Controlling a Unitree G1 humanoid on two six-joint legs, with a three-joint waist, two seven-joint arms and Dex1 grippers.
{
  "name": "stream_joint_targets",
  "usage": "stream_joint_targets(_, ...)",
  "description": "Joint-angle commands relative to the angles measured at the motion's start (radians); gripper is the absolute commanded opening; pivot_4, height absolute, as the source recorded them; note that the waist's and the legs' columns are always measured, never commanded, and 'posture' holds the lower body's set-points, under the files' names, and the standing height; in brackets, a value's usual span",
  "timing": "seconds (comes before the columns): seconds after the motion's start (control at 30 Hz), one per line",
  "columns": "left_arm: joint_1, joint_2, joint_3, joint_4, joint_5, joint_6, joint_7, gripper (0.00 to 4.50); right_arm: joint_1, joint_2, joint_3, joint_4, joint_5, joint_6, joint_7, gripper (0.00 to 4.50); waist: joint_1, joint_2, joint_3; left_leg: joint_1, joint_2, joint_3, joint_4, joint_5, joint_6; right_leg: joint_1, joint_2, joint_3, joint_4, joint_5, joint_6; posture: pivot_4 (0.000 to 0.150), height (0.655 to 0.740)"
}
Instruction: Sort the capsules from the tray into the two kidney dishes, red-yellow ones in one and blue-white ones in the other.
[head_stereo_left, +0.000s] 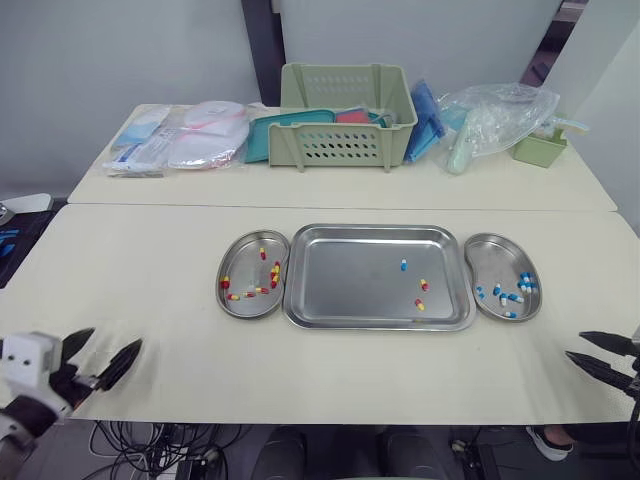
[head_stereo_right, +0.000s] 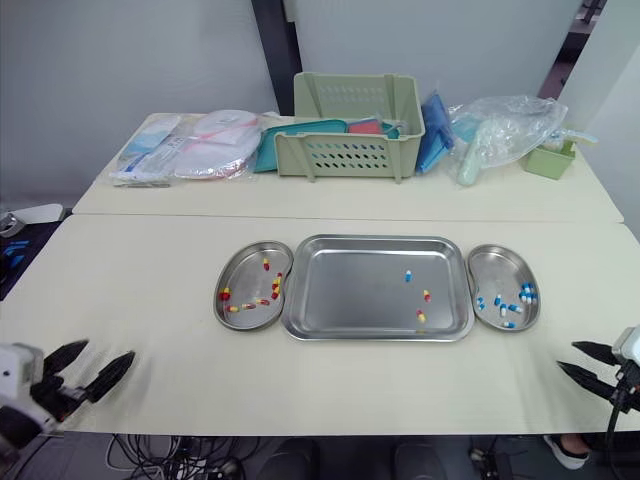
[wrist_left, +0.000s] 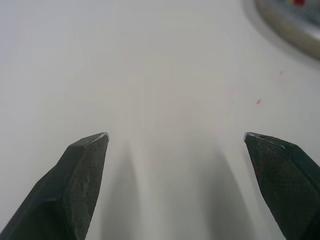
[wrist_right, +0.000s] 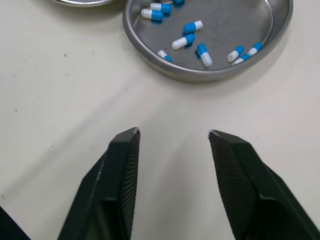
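A steel tray (head_stereo_left: 350, 300) lies at the table's middle with one blue-white capsule (head_stereo_left: 404, 265) and two red-yellow capsules (head_stereo_left: 423, 285) (head_stereo_left: 419, 304) on its right half. The left kidney dish (head_stereo_left: 240, 302) holds several red-yellow capsules. The right kidney dish (head_stereo_left: 487, 255) (wrist_right: 150, 45) holds several blue-white capsules (wrist_right: 188, 40). My left gripper (head_stereo_left: 108, 354) (wrist_left: 176, 136) is open and empty over the near left of the table. My right gripper (head_stereo_left: 583, 347) (wrist_right: 173, 132) is open and empty at the near right edge, just short of the right dish.
On the back table stand a green slotted basket (head_stereo_left: 345, 128), packaged supplies (head_stereo_left: 180, 138) to its left, a clear plastic bag (head_stereo_left: 495, 118) and a small green box (head_stereo_left: 540, 148) to its right. Bare tabletop (head_stereo_left: 330, 375) spans the near side between my grippers.
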Motion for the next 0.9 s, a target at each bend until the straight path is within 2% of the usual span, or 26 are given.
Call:
stream_joint_targets(0.03,0.005,0.015,0.044,0.031,0.008,-0.046,-0.018,4.50,0.020,0.004,-0.036,-0.013,0.017,-0.014,0.005,3.49,0.001,-0.001,0.000,0.000,0.000,0.000,0.000,0.000,0.000,0.000,0.000,0.000,0.000,0.000,0.000,0.150,0.7390)
stream_joint_targets(0.13,0.000,0.017,0.043,0.052,0.013,-0.059,-0.020,4.50,0.023,0.011,-0.032,-0.010,0.010,-0.029,-0.003,4.48,0.003,-0.001,0.000,0.000,0.000,0.000,0.000,0.000,0.000,0.000,0.000,0.000,0.000,0.000,0.000,0.150,0.7390)
stream_joint_targets(0.9,-0.003,-0.004,0.022,0.039,0.041,-0.093,-0.024,4.50,-0.028,-0.007,0.017,0.026,-0.006,-0.057,-0.017,4.48,0.001,-0.001,0.000,0.000,0.000,0.000,0.000,0.000,0.000,0.000,0.000,0.000,0.000,0.000,0.000,0.150,0.7390)
